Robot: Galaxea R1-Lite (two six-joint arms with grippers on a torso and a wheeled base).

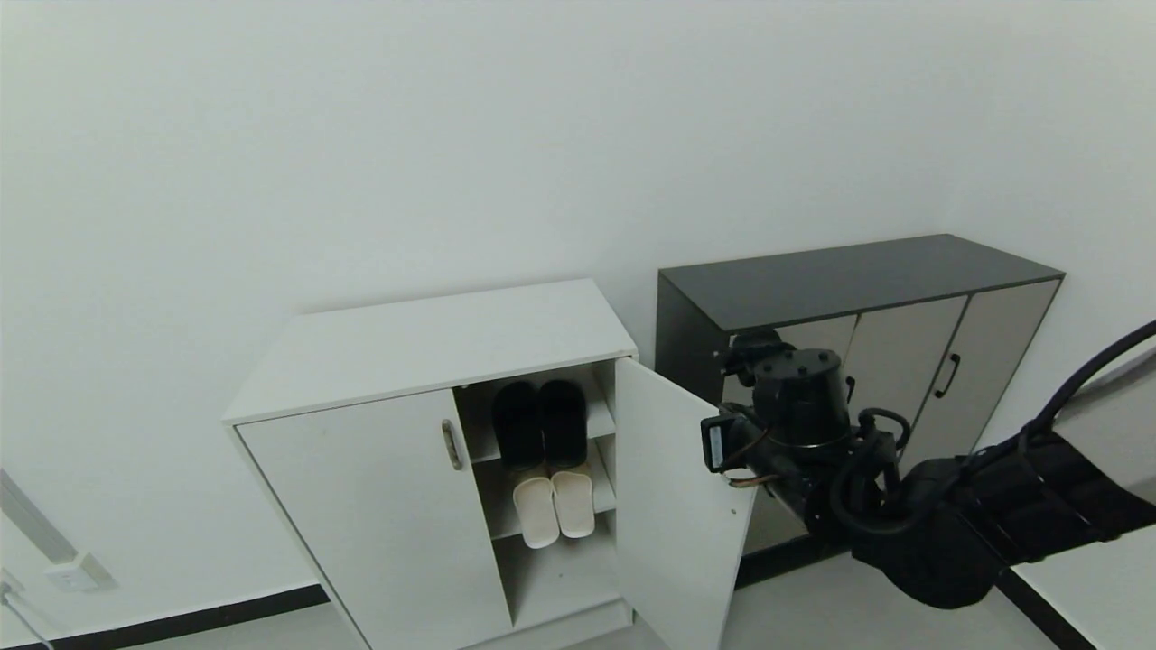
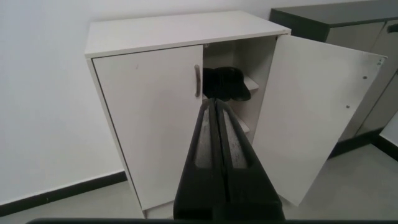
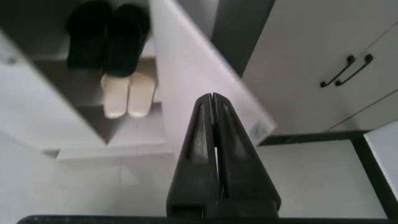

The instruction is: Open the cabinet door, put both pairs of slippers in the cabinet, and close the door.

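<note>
Right gripper point(image 3: 213, 96), fingers pressed together, arm extended beside the open flat white cabinet door point(image 1: 677, 506); left gripper point(image 2: 216, 101) fingers likewise closed

door point(image 1: 677, 506) ajar, blocks right side | bottom shelf point(image 1: 560, 573) free | upper shelves point(image 1: 602, 421) hold slippers point(image 1: 553, 506)

A plain white wall point(image 1: 452, 135) runs behind. At the right stands a black-topped sideboard point(image 1: 858, 275) with grey doors point(image 1: 912, 361). A black skirting strip point(image 1: 181, 623) meets the pale floor point(image 1: 813, 614). A socket point(image 1: 79, 571) sits low on the left.
</note>
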